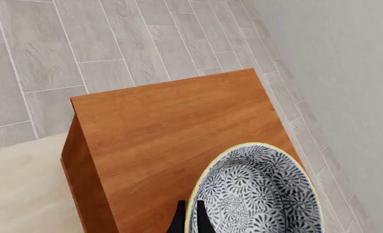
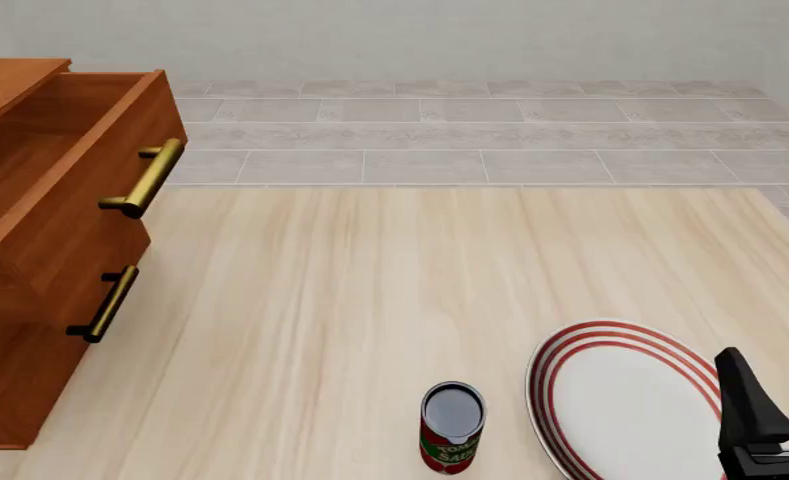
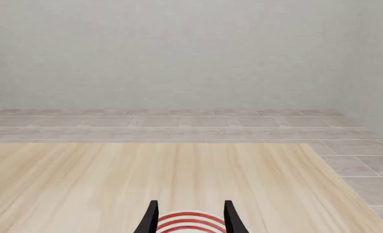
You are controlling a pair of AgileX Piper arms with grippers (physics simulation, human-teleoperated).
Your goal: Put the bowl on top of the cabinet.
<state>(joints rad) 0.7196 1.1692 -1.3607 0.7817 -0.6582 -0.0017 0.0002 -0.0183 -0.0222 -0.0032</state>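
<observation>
Half of my left claw (image 1: 189,217) is cut off at the bottom edge of the left wrist view; its two dark fingertips (image 1: 178,219) pinch the yellow rim of the floral bowl (image 1: 256,191), above the cabinet (image 1: 158,126) top. Whether the bowl touches the wood, I cannot tell. In the front view my left arm is out of frame; my right claw (image 3: 188,218) hangs spread wide over the red-ringed plate (image 2: 628,400), lower right, beside a tomato can (image 2: 450,428).

Two slim, matte-black tapered fingers (image 3: 151,216) form the right gripper (image 3: 190,218); the left gripper's fingers (image 1: 178,221) are equally black, pointed.
</observation>
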